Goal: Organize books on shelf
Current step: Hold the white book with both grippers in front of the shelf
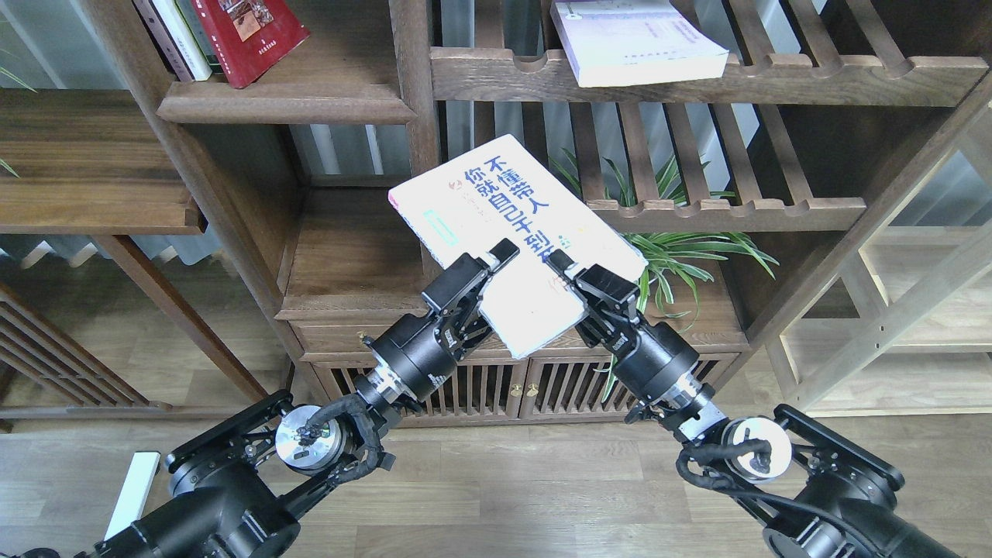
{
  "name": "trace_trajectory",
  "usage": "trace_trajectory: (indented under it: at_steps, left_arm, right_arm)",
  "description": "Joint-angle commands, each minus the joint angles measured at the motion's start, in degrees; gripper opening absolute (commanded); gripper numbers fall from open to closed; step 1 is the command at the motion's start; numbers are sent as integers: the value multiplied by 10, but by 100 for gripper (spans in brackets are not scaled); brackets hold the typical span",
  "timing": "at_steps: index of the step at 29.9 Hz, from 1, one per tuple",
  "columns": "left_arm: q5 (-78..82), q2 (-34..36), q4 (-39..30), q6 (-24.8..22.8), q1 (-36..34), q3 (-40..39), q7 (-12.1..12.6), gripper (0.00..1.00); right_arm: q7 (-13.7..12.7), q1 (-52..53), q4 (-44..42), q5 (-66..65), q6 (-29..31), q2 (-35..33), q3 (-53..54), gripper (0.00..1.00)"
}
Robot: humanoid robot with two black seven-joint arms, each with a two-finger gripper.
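Observation:
The white book with blue Chinese characters [496,217] hangs tilted in the air in front of the bookcase's middle post. My right gripper [570,271] is shut on its lower right edge. My left gripper [492,271] is open; its upper finger lies over the book's lower left edge and the lower finger is hidden under the book. The dark red book [252,35] leans on the solid walnut shelf [287,102] at the top left. The pale lavender book [635,39] lies on a slatted rack at the top right.
Other upright books [174,35] stand left of the red one. A green plant [686,248] sits behind the lower slatted rack [736,209]. A low cabinet [496,387] stands below the grippers. An open compartment [349,256] lies left of the post.

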Motion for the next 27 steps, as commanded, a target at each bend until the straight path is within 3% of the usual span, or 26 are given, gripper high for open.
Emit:
trace_trajectory:
  at_steps: [1,14,21,27]
  left_arm:
    - [0,0,2,1,0,0,5,97]
    - [4,0,5,2,1,2,5,96]
    - [2,0,2,-3,1,1,5,68]
    - [2,0,0,-3,2,-1,4,55]
  right_arm:
    - [-1,0,0,-1,0,1,-2,5]
    - [-1,1,0,-1,0,0,-1,5]
    - [0,3,0,-1,0,1,-1,5]
    - [0,5,-1,-1,0,1,-1,5]
